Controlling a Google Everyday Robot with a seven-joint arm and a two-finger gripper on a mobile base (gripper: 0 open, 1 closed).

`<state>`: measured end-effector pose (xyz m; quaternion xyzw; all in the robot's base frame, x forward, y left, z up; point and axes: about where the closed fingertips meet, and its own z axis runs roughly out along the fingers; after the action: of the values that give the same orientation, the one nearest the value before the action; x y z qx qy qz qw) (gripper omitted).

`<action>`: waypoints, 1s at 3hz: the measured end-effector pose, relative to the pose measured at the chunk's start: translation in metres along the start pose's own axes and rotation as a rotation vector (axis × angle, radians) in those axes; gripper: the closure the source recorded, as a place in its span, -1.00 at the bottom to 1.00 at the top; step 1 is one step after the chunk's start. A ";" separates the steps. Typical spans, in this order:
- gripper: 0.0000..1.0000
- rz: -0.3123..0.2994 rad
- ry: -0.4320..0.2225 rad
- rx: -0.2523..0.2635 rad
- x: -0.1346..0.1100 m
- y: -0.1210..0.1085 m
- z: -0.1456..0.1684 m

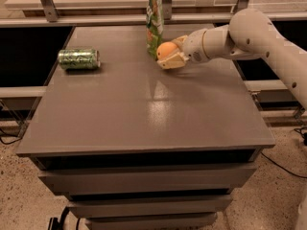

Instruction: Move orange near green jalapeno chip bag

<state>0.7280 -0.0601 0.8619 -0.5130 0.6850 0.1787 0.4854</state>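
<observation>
The orange (166,50) sits between the fingers of my gripper (170,54), which is opening low over the table, reaching in from the right. The green jalapeno chip bag (154,20) stands upright at the back middle of the table, just left of and behind the orange, nearly touching it. My white arm (240,32) stretches in from the right edge.
A green patterned drink can (78,59) lies on its side at the table's left. The grey table top (148,109) drops off at the front edge. Metal rails and a shelf run behind the table.
</observation>
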 end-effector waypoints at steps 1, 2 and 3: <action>-0.76 -0.007 0.014 -0.006 0.002 0.002 0.007; -1.00 -0.006 0.027 -0.006 0.005 0.001 0.008; -1.00 -0.003 0.034 -0.015 0.006 0.001 0.006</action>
<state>0.7299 -0.0585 0.8534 -0.5204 0.6911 0.1744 0.4703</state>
